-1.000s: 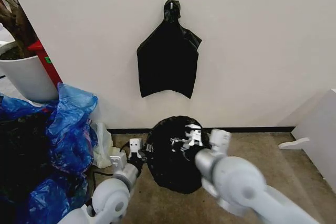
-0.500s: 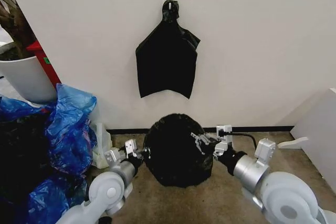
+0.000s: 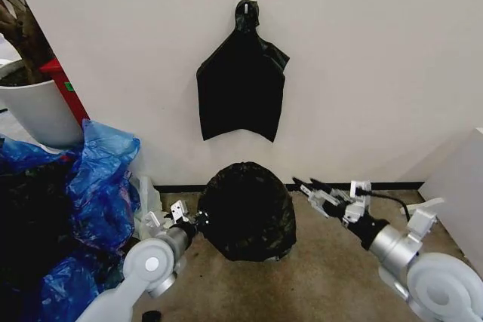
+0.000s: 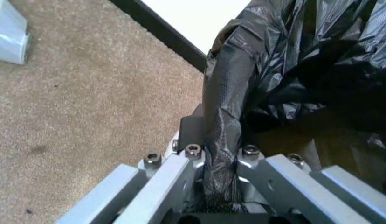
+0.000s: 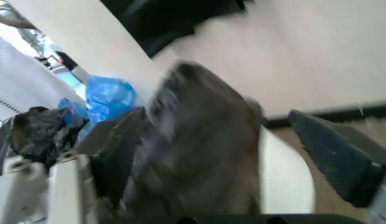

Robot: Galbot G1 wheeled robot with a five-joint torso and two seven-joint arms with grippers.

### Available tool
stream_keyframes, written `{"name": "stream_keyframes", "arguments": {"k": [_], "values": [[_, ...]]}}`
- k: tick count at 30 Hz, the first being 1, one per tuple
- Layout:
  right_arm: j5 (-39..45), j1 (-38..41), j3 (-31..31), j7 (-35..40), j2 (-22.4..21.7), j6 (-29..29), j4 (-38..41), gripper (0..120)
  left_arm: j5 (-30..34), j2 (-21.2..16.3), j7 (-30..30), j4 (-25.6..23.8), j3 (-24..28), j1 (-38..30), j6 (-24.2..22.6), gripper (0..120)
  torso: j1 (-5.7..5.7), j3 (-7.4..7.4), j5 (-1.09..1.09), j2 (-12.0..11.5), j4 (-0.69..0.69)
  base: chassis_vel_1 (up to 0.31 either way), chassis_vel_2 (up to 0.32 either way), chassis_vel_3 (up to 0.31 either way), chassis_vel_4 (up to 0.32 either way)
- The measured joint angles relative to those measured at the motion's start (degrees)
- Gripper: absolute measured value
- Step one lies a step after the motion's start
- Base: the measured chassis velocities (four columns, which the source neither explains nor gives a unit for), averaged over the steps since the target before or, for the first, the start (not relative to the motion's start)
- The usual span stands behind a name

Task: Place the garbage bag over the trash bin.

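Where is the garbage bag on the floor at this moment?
In the head view the garbage bag sits on the floor at the wall's foot, below another black bag hanging, with the left pincer clamping its edge.

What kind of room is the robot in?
Probably a corner of an indoor room, maybe an office or lab. There is a plain white wall, brownish carpet, a big white plant pot and a heap of blue plastic bags.

Right gripper (image 3: 317, 193) now off the garbage bag (image 3: 247, 210), jaws apart, farther right.
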State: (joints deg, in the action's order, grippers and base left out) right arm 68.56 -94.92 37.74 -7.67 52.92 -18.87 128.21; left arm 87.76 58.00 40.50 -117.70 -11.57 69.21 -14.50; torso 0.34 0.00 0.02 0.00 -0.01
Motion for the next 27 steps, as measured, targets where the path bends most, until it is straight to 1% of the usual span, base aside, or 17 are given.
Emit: {"name": "stream_keyframes", "arguments": {"k": [1, 2, 4, 5, 8, 11, 14, 20, 27], "values": [[0.49, -1.44, 0.31, -0.52, 0.59, -0.03, -0.46, 90, 1.06, 0.00, 0.46, -0.14, -0.56, 0.01, 0.04, 1, 0.00, 0.00, -0.02, 0.00, -0.01, 0.000, 0.000, 0.000, 0.000], [0.49, -1.44, 0.31, -0.52, 0.59, -0.03, -0.46, 90, 1.06, 0.00, 0.46, -0.14, -0.56, 0.01, 0.04, 1, 0.00, 0.00, -0.02, 0.00, -0.01, 0.000, 0.000, 0.000, 0.000], [1.65, -3.60, 0.49, -1.02, 1.75, -0.57, -0.74, 98, 2.72, 0.07, 1.17, -0.32, -1.41, -0.01, 0.06, 1, 0.00, 0.00, -0.03, 0.00, -0.01, 0.000, 0.000, 0.000, 0.000], [2.32, -4.47, 0.38, -1.07, 2.41, -0.99, -0.74, 99, 3.14, 0.14, 1.33, -0.39, -1.73, -0.02, 0.09, 1, 0.00, 0.00, -0.03, 0.00, -0.01, 0.000, 0.000, 0.000, 0.000], [3.37, -5.18, -0.46, -0.67, 3.60, -1.55, -0.67, 100, 3.45, 0.24, 1.43, -0.53, -1.89, -0.07, 0.11, 1, 0.00, 0.00, -0.03, 0.00, -0.01, 0.000, 0.000, 0.000, 0.000], [4.23, -4.75, -2.74, 2.18, 5.56, -2.20, -0.15, 100, 3.52, 0.37, 1.47, -0.79, -1.58, -0.18, 0.16, 1, 0.00, 0.00, -0.03, 0.00, -0.01, 0.000, 0.000, 0.000, 0.000], [3.34, -2.93, -5.18, 5.05, 6.76, -2.52, -0.13, 100, 3.51, 0.49, 1.48, -1.07, -0.99, -0.21, 0.18, 1, 0.00, 0.00, -0.04, 0.00, 0.00, 0.000, 0.000, 0.000, 0.000], [1.90, 0.43, -8.61, 9.26, 8.07, -2.48, -1.11, 100, 3.58, 0.47, 1.56, -2.16, -0.46, -0.18, 0.23, 1, 0.00, 0.01, -0.03, 0.00, 0.00, 0.000, 0.000, 0.000, 0.000], [0.13, 2.45, -10.72, 10.48, 8.65, -2.46, -3.05, 100, 5.25, 0.30, 2.19, -3.18, -0.76, -0.25, 0.27, 1, 0.00, 0.01, -0.03, 0.00, 0.00, 0.000, 0.000, 0.000, 0.000]]}}
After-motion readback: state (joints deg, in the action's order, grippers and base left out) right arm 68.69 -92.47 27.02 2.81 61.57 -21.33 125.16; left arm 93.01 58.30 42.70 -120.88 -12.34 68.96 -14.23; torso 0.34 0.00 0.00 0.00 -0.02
